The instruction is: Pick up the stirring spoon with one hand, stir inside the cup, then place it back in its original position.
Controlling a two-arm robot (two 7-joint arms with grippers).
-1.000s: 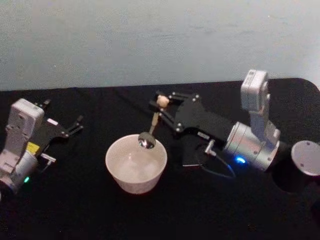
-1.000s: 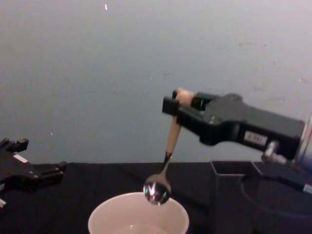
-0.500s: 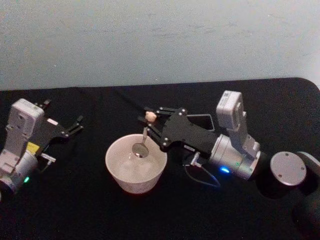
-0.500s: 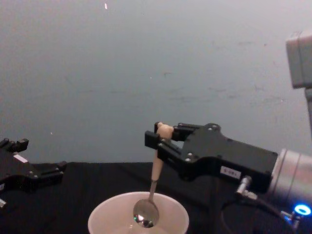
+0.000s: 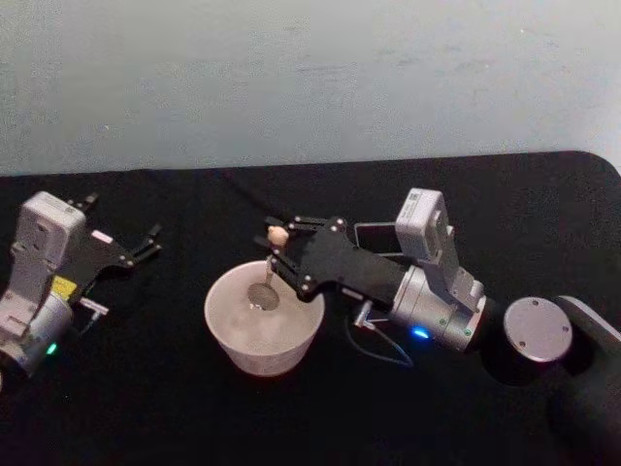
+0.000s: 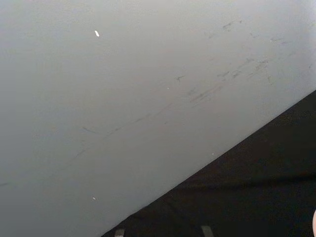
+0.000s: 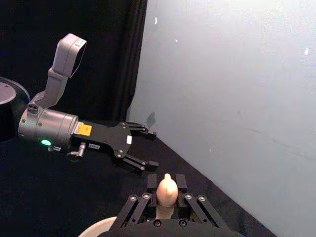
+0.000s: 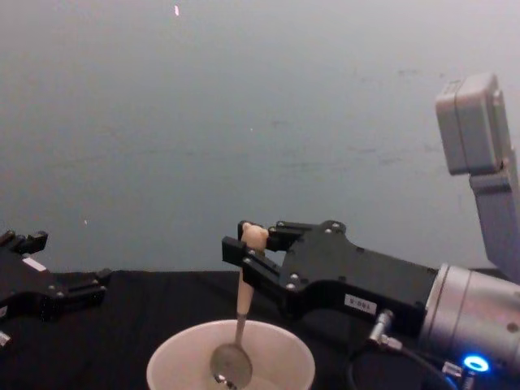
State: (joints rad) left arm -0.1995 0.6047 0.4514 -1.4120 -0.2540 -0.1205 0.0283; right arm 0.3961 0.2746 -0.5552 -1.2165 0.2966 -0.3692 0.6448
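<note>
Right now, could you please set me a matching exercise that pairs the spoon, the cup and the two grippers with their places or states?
Things:
1. stirring spoon
2. cup
3. right gripper
4. left gripper

Places or states:
A. open, off to the robot's left, holding nothing
B. cream-white, wide and round
C. shut on a beige handle
D. metal bowl end lowered inside the cup

Right pairs: 1-D, 2-B, 3-C, 4-A.
</note>
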